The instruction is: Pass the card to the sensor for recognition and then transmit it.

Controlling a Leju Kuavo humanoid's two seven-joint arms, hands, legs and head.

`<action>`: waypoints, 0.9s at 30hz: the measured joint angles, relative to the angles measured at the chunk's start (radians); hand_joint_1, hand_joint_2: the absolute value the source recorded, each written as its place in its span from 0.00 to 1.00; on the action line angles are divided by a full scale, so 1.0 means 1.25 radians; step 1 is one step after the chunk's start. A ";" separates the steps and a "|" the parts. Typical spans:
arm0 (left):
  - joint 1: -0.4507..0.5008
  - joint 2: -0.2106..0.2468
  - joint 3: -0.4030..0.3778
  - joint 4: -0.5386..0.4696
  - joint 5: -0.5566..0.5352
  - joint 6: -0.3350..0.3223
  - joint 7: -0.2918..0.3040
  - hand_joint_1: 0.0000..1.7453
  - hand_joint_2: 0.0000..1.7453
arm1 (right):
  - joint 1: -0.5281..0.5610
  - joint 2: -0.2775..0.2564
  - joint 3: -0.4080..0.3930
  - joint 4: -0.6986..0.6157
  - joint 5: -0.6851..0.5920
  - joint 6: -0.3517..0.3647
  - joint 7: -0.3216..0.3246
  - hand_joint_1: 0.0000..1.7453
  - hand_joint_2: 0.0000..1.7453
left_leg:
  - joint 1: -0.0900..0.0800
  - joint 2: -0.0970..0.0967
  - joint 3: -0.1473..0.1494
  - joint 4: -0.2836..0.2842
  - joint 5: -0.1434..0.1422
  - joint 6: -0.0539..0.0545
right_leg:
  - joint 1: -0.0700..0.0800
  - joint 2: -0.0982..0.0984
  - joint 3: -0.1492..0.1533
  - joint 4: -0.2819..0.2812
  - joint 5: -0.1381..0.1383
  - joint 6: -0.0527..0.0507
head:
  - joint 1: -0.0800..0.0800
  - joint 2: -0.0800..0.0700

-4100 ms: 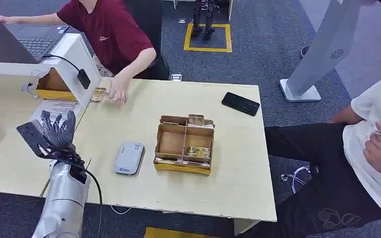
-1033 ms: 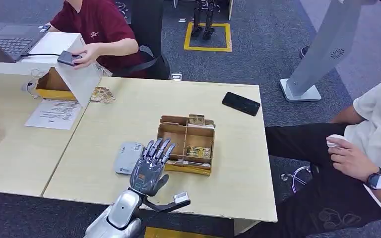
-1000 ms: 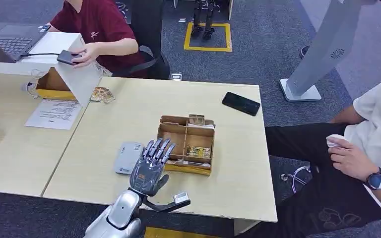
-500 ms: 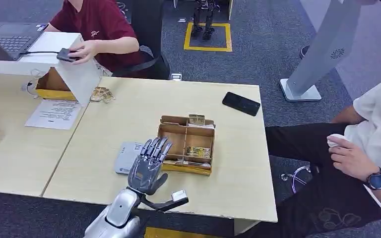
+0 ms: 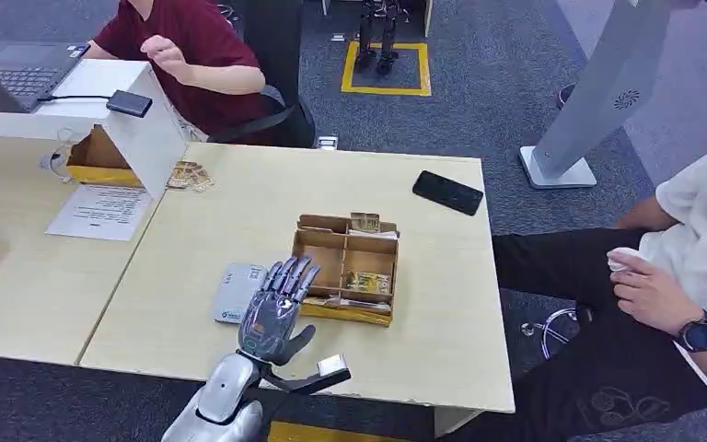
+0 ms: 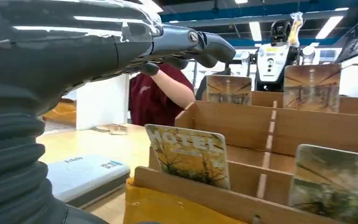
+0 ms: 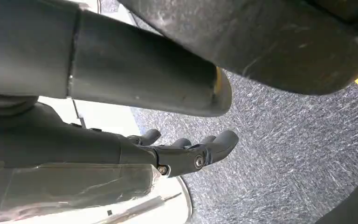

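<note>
My left hand (image 5: 276,308) hovers open over the table's near side, fingers spread, between the grey card sensor (image 5: 233,295) and the cardboard card box (image 5: 350,314). It holds nothing. The box holds picture cards, one lying in the near right compartment (image 5: 368,282). In the left wrist view my fingers (image 6: 191,44) reach above the box, where a card marked HOTEL (image 6: 191,156) stands upright in the front slot beside the sensor (image 6: 86,175). My right hand (image 7: 186,151) hangs by my side above the carpet, fingers loosely extended and holding nothing.
A black phone (image 5: 447,192) lies at the table's far right. A white stand with a black device (image 5: 130,102), a second box (image 5: 97,157), loose cards (image 5: 189,175) and a paper sheet (image 5: 101,212) are far left. A person in red sits behind; another person (image 5: 681,276) sits right.
My left hand swung from the far left to the box's front and has since stayed almost still. The person in red lifted a hand off the black device.
</note>
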 joint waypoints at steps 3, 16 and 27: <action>0.003 -0.010 0.011 0.000 0.001 0.000 -0.006 0.00 1.00 | 0.000 0.000 0.001 0.000 -0.001 0.000 0.000 0.00 0.00 | 0.000 0.000 0.000 0.000 0.000 0.000 | 0.000 0.000 0.000 0.000 0.000 0.000 | 0.000 0.000; 0.006 -0.023 0.049 0.012 0.011 0.000 -0.038 1.00 1.00 | -0.001 0.000 0.021 0.000 -0.020 0.000 -0.001 0.00 0.00 | 0.000 0.000 0.000 0.000 0.000 0.000 | 0.000 0.000 0.000 0.000 0.000 0.000 | 0.000 0.000; 0.003 -0.027 0.070 0.025 0.027 0.006 -0.051 0.88 1.00 | -0.002 0.000 0.033 0.000 -0.028 0.000 -0.001 0.00 0.00 | 0.000 0.000 0.000 0.000 0.000 0.000 | 0.000 0.000 0.000 0.000 0.000 0.000 | 0.000 0.000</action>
